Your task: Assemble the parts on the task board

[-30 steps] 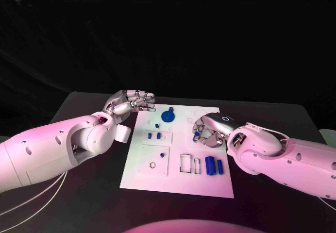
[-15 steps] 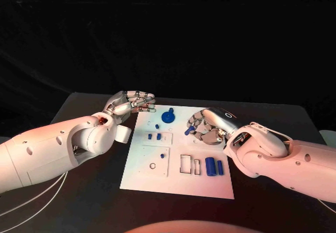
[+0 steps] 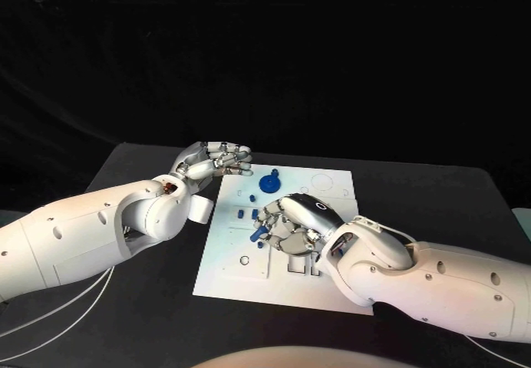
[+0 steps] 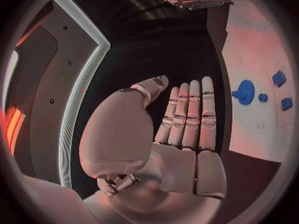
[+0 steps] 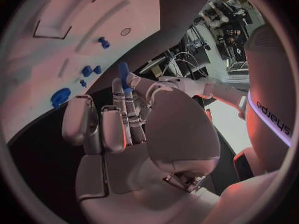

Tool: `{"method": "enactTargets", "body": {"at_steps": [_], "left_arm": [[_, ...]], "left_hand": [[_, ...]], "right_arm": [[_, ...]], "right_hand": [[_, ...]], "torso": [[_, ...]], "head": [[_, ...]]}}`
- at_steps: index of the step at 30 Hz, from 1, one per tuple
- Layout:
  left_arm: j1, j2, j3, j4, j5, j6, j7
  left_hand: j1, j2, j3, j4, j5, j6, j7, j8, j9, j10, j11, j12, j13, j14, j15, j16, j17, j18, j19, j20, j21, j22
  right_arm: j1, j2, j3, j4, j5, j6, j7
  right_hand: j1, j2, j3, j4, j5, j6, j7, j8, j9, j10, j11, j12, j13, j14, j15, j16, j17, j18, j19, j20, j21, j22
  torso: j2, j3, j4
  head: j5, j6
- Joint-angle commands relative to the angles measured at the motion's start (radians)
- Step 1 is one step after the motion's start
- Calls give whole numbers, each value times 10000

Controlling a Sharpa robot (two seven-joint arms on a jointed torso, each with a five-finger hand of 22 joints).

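Over the frame's middle, the right hand (image 3: pixel 290 222) pinches a blue peg (image 3: pixel 259 231), seemingly angled down-left toward the task board (image 3: pixel 222 280). The left hand (image 3: pixel 213 161) idles empty, fingers together, upper left.

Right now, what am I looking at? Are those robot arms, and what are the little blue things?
Yes, these are a robot's two white arms, each ending in a silver hand with fingers. The big picture comes from a camera on the robot's head, looking down at a black table. The two round pictures come from cameras at its wrists, looking along each hand.

On the table lies a white task board, a bit like a puzzle plate, with small blue parts on it. One is a round blue piece near the board's far edge.

The right hand is over the middle of the board and pinches a small blue peg between its fingertips; the right wrist view shows that best. The left hand holds nothing and waits by the board's far left corner.
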Motion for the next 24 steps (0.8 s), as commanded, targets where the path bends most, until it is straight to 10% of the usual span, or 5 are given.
{"method": "enactTargets", "body": {"at_steps": [1,24], "left_arm": [[0,51,7,7,-2,141,93],[0,84,6,-6,-2,160,84]], "left_hand": [[39,67,17,-42,25,8,75,-35,-17,-2,75,-35,13,27,57,-34,9,15,77,5,-65,-8],[39,67,17,-42,25,8,75,-35,-17,-2,75,-35,13,27,57,-34,9,15,77,5,-65,-8]], "right_arm": [[-195,292,-40,-250,47,300,522],[-715,1161,-201,-1197,-812,1108,-23]], "right_hand": [[6,92,62,-14,73,-27,37,46,136,-46,5,-29,-1,194,-45,32,10,-85,17,-30,-54,679],[-36,93,45,-8,64,-75,60,39,150,-76,30,-58,1,192,-26,31,2,-83,8,-25,-75,674]], "torso": [[6,-11,-2],[11,-1,-2]], "head": [[86,-24],[213,-125]]}}
